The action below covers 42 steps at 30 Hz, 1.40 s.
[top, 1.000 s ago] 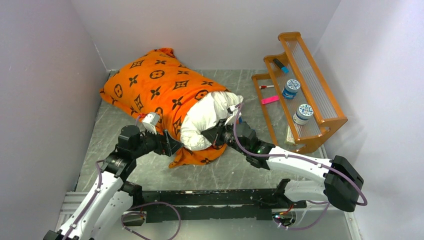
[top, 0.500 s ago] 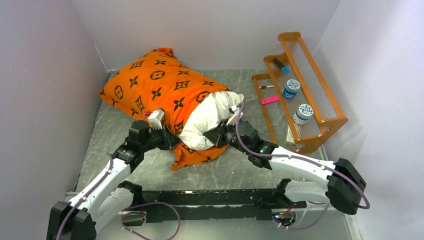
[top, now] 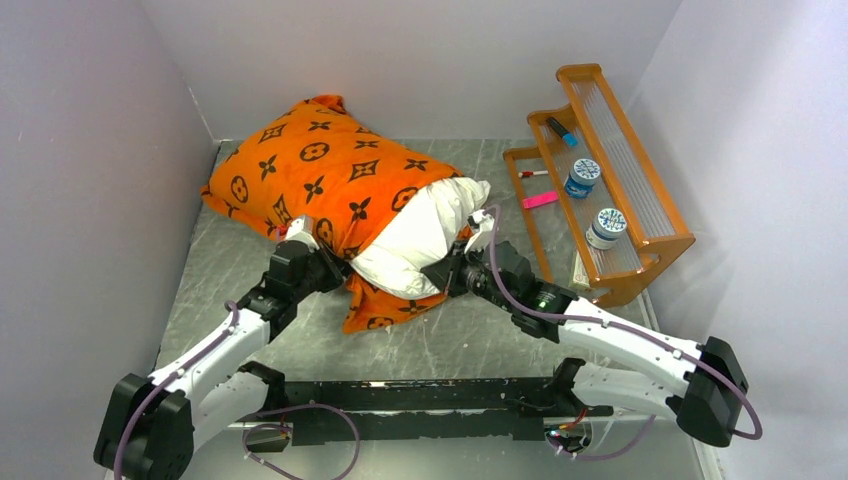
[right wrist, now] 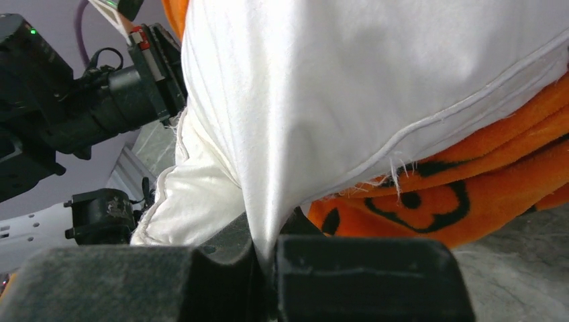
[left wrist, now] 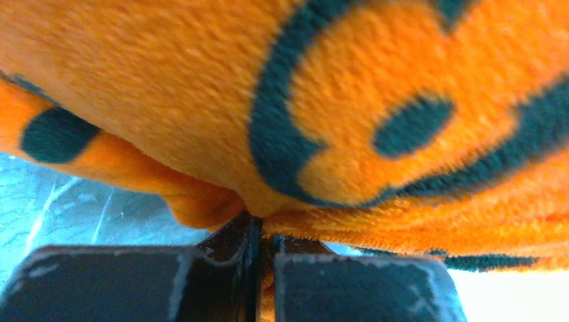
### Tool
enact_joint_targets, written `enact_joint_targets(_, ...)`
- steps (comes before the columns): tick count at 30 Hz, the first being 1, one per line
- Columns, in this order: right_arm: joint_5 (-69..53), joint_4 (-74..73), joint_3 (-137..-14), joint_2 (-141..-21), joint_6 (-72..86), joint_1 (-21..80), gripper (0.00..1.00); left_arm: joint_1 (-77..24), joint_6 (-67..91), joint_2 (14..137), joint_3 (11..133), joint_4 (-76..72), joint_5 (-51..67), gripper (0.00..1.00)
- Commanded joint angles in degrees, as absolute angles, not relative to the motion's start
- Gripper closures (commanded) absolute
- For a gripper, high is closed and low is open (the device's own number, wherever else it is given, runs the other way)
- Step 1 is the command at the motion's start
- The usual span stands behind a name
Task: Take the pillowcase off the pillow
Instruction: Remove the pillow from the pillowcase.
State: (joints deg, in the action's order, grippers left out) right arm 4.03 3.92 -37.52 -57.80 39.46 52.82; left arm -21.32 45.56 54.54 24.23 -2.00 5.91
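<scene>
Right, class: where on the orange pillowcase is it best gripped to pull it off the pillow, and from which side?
Grip the pillowcase at its loose hem by the open end, coming in low from the near left. There the fabric bunches into a thin fold clear of the plump pillow, so jaws catch cloth alone, as the left gripper shows.

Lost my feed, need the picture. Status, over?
Left gripper shut on pillowcase edge. Right gripper shut on pillow corner. Pillow partly out of the case. Orange shelf rack stands off right, apart from both arms.
</scene>
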Motion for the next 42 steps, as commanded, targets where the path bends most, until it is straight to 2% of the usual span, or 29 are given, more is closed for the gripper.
enact_joint_targets(1,0.6,6.3,-45.8,-48.5,36.9,53.2,1.0,-19.4,48.6,57.9,25.9,-5.3,-17.7,0.95)
enact_joint_targets(12,0.3,2.0,-49.7,-43.0,34.1,53.2,1.0,-17.2,48.5,68.6,34.2,-12.0,-39.5,0.95)
enact_joint_targets(15,-2.2,3.4,-48.3,-44.2,33.9,53.2,1.0,-16.8,45.2,69.9,36.8,-11.5,-38.8,0.95)
enact_joint_targets(18,-4.7,5.5,-47.4,-47.8,33.2,53.2,1.0,-16.9,40.4,68.5,37.1,-12.4,-29.4,0.95)
enact_joint_targets(21,-6.1,8.0,-47.0,-51.5,32.7,53.2,1.0,-16.9,35.6,64.8,36.7,-9.8,-19.6,0.81)
enact_joint_targets(23,-6.6,9.4,-47.1,-53.7,32.7,53.3,1.0,-17.0,32.4,60.9,35.9,-7.3,-14.5,0.62)
enact_joint_targets(26,-5.3,10.6,-47.7,-56.1,32.1,53.3,1.0,-17.0,28.6,53.1,34.8,-3.3,-7.0,0.41)
enact_joint_targets(30,-2.9,10.1,-51.4,-59.4,30.3,53.2,1.0,-17.1,27.7,46.1,32.1,-0.9,5.5,0.24)
enact_joint_targets(32,-2.3,10.7,-52.9,-60.9,29.7,53.2,1.0,-17.3,27.9,44.2,32.0,2.8,9.4,0.19)
enact_joint_targets(37,1.8,11.7,-55.4,-64.1,29.9,53.2,1.0,-18.5,29.4,35.7,30.6,8.6,11.4,0.16)
enact_joint_targets(42,1.1,10.8,-58.1,-67.8,30.5,53.2,1.0,-19.0,20.0,30.5,33.6,12.3,15.5,0.1)
